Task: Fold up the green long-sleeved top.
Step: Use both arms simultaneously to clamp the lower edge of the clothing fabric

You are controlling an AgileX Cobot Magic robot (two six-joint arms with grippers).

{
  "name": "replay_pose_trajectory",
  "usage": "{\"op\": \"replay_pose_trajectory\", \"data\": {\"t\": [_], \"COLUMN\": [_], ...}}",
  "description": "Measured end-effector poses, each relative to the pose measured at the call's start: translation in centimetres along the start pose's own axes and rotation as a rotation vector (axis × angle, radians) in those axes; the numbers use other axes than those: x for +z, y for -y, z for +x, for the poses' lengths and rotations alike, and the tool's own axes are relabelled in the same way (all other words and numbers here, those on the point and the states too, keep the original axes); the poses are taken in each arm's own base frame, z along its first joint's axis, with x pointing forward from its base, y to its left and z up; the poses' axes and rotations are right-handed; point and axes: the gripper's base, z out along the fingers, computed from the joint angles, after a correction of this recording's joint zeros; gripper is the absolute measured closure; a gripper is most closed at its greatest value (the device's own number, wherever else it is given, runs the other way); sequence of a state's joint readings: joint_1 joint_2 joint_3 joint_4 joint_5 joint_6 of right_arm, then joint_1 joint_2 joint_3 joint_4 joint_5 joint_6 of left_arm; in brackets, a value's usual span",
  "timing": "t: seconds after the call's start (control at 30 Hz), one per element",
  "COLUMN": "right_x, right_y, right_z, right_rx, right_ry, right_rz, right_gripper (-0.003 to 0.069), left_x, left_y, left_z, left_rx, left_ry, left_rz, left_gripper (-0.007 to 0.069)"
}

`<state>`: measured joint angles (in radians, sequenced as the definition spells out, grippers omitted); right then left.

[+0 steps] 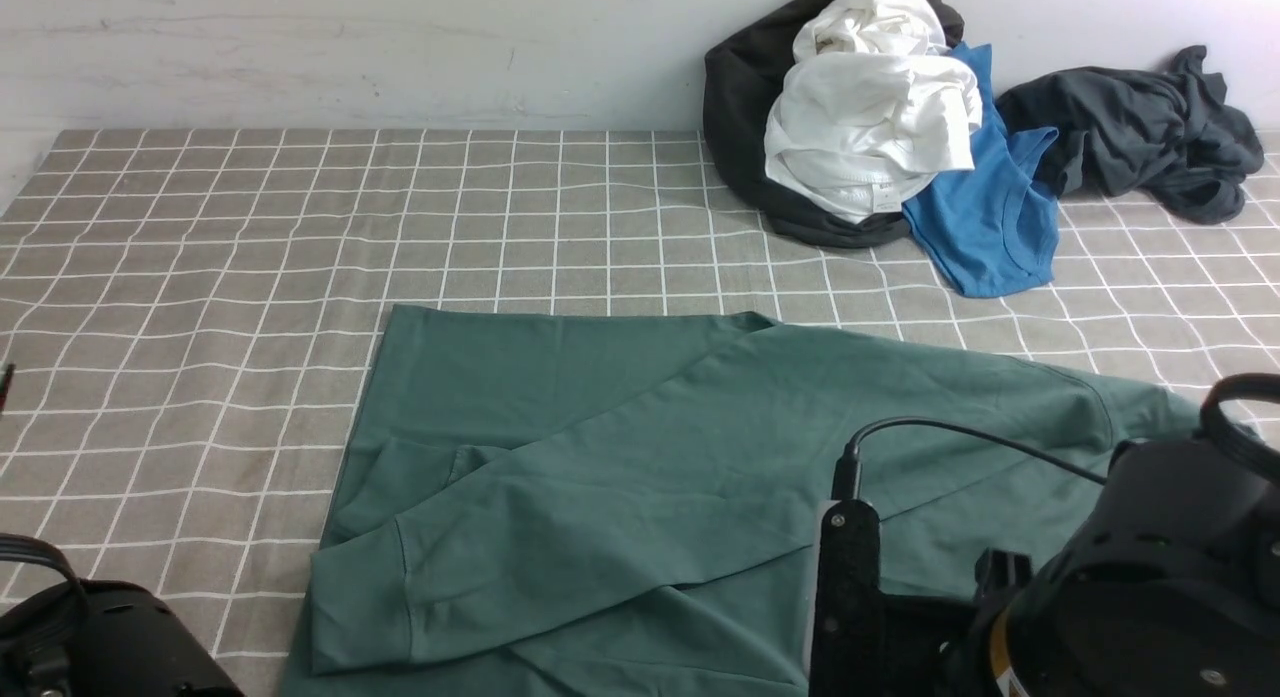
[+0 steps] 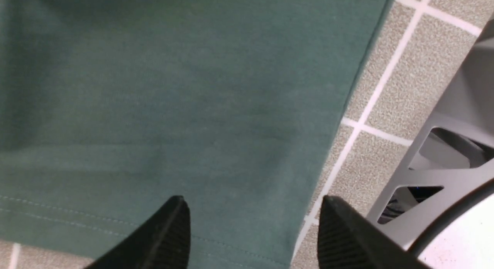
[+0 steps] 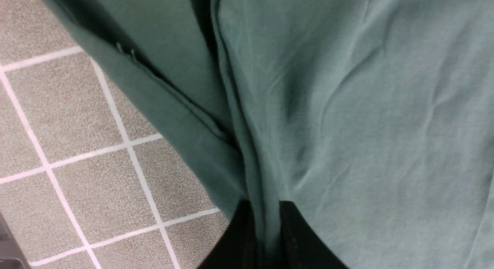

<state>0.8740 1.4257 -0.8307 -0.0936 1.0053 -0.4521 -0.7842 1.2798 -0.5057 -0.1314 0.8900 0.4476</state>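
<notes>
The right gripper (image 3: 266, 219) is closed on a gathered ridge of the green long-sleeved top (image 1: 620, 457). The left gripper (image 2: 254, 222) stands open over the hem corner and holds nothing. The top lies flat on the checked cloth (image 1: 200, 227), from the centre toward 5 o'clock in the front view. I think the pinched edge should be lifted low and carried toward 9 o'clock, with the layers kept together. Only the wrist views show the jaws; only the front view shows the clothes pile (image 1: 880, 147) at 1 o'clock.
</notes>
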Motion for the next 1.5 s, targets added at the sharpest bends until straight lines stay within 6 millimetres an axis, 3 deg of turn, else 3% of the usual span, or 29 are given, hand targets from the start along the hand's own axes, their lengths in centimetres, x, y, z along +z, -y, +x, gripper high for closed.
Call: {"op": "replay_pose_trajectory", "data": {"t": [0.2,0.33,0.53,0.9,1.03,1.13,1.17,1.27,1.37,1.5], "right_x": [0.0,0.0,0.0,0.0,0.0,0.0,0.0,0.0,-0.1,-0.9], "right_y": [0.0,0.0,-0.1,-0.1,-0.1,-0.1,-0.1,-0.1,0.0,1.1], "right_z": [0.0,0.0,-0.1,-0.1,-0.1,-0.2,-0.2,-0.2,-0.1,-0.1], "right_rx": [0.002,0.010,0.040,0.050,0.050,0.050,0.050,0.049,0.040,0.070], "right_ry": [0.001,0.002,0.006,0.010,0.015,0.021,0.021,0.021,0.008,0.004], "right_rz": [0.000,0.000,-0.010,-0.017,-0.014,-0.011,-0.011,-0.010,-0.002,0.017], "right_gripper": [0.0634,0.0634,0.0634,0.0634,0.0634,0.0634,0.0634,0.0634,0.0634,0.0634], "left_x": [2.8,3.2,3.0,2.4,2.7,3.0,3.1,3.1,2.5,-0.2], "left_y": [1.1,1.5,1.1,0.5,0.5,0.6,0.7,0.8,0.6,-0.7], "left_z": [-0.8,-1.2,-1.4,-1.8,-1.8,-2.0,-2.0,-2.0,-2.2,-2.6], "left_rx": [0.126,0.170,0.094,0.105,0.102,0.076,0.074,0.052,0.042,-0.019], "left_ry": [-0.125,-0.179,-0.183,-0.157,-0.174,-0.192,-0.194,-0.198,-0.200,-0.150], "left_rz": [0.024,-0.013,-0.092,-0.163,-0.158,-0.130,-0.127,-0.105,-0.109,-0.131], "left_gripper": [0.0212,0.0212,0.0212,0.0214,0.0281,0.0413,0.0422,0.0581,0.0620,0.0620]}}
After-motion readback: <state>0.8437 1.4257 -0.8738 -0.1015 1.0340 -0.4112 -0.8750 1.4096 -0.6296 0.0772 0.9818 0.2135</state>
